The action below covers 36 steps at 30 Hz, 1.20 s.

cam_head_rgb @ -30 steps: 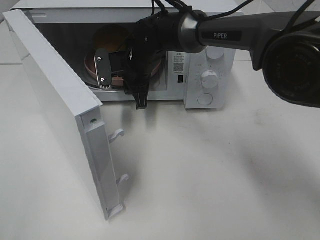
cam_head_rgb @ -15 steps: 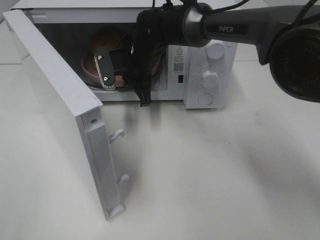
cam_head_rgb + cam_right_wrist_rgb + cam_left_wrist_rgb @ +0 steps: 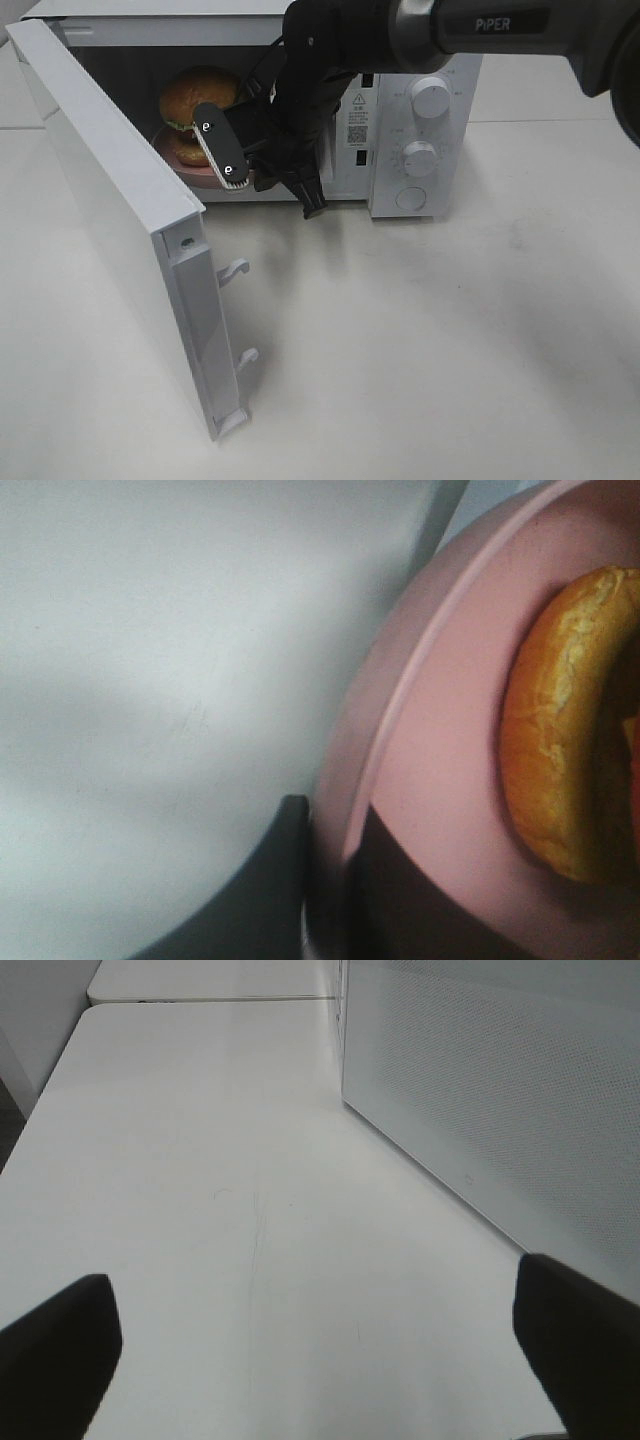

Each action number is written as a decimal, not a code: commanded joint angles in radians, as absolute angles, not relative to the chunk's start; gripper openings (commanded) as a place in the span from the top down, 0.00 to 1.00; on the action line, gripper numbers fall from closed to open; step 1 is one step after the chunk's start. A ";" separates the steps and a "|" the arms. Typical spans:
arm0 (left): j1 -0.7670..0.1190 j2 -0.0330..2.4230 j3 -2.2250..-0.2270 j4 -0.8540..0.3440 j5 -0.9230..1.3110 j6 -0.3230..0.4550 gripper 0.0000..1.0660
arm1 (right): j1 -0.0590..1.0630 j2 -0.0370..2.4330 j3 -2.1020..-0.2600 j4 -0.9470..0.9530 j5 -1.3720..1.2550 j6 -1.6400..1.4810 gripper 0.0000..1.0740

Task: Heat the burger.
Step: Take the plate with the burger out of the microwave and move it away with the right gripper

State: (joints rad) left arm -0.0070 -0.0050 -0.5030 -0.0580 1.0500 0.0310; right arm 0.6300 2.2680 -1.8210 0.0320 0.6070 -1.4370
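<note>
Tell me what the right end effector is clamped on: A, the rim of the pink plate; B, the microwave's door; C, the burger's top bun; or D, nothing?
A: in the right wrist view the right end effector pinches the pink plate's rim, while the burger sits untouched on it.

A plain white tabletop [image 3: 420,340] carries 1 boxy white microwave oven [image 3: 415,120], its hinged door [image 3: 120,220] swung open.
</note>
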 commanded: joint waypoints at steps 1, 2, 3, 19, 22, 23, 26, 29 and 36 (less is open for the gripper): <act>-0.006 -0.025 -0.499 -0.063 1.036 0.024 0.06 | 0.635 2.212 -1.794 0.041 0.511 -1.471 1.00; -0.006 -0.025 -0.499 -0.063 1.036 0.024 0.06 | 0.635 2.204 -1.781 0.047 0.497 -1.472 1.00; -0.006 -0.025 -0.499 -0.063 1.036 0.024 0.06 | 0.635 2.185 -1.754 0.060 0.474 -1.475 1.00; -0.006 -0.025 -0.499 -0.063 1.036 0.024 0.06 | 0.635 2.052 -1.537 0.116 0.365 -1.577 1.00; -0.006 -0.025 -0.499 -0.063 1.036 0.024 0.06 | 0.635 2.022 -1.492 0.116 0.331 -1.579 1.00; -0.006 -0.025 -0.499 -0.063 1.036 0.024 0.06 | 0.635 2.001 -1.459 0.116 0.312 -1.579 1.00; -0.006 -0.025 -0.499 -0.063 1.036 0.024 0.06 | 0.635 1.970 -1.413 0.116 0.290 -1.579 1.00; -0.006 -0.025 -0.499 -0.063 1.036 0.024 0.06 | 0.635 1.941 -1.367 0.116 0.270 -1.579 1.00; -0.006 -0.025 -0.499 -0.063 1.036 0.024 0.06 | 0.635 1.869 -1.253 0.115 0.232 -1.586 1.00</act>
